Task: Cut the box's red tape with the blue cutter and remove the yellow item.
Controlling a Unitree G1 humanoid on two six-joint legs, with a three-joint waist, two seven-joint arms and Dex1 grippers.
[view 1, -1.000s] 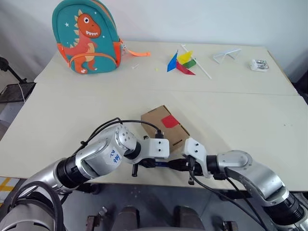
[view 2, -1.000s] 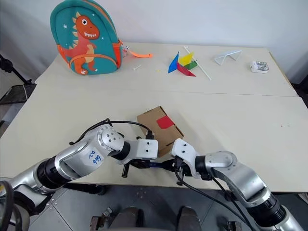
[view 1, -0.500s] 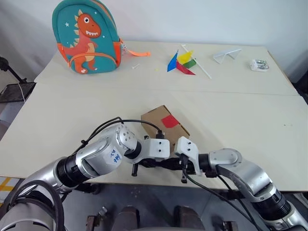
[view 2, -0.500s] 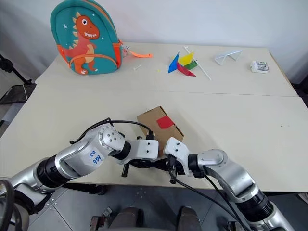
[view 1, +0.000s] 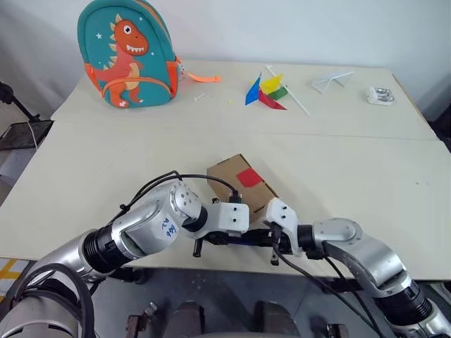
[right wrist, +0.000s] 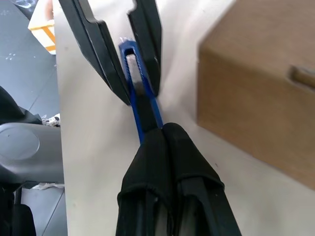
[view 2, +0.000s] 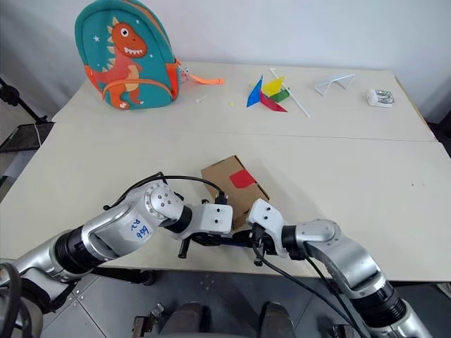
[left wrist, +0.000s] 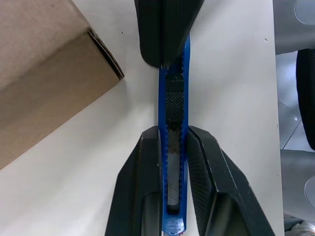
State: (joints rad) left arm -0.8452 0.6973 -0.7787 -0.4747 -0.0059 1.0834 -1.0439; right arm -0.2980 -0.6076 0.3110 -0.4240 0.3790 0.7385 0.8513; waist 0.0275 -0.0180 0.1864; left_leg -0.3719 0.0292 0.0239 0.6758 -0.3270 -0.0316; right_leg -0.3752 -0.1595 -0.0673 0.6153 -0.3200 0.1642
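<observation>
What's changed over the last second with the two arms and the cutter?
The right gripper slid along the blue cutter toward the left gripper, then eased part of the way back. Both grippers keep their fingers closed on the cutter above the table's near edge. The box and its red tape have not moved.

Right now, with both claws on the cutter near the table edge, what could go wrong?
1. The slim blue pen-shaped cutter is pinched at one end by the left claw and at the other by the right claw; a mistimed release could drop it off the beige table edge.
2. The brown cardboard box lies close beside both claws; a swing could knock it and shift its red tape patch.
</observation>
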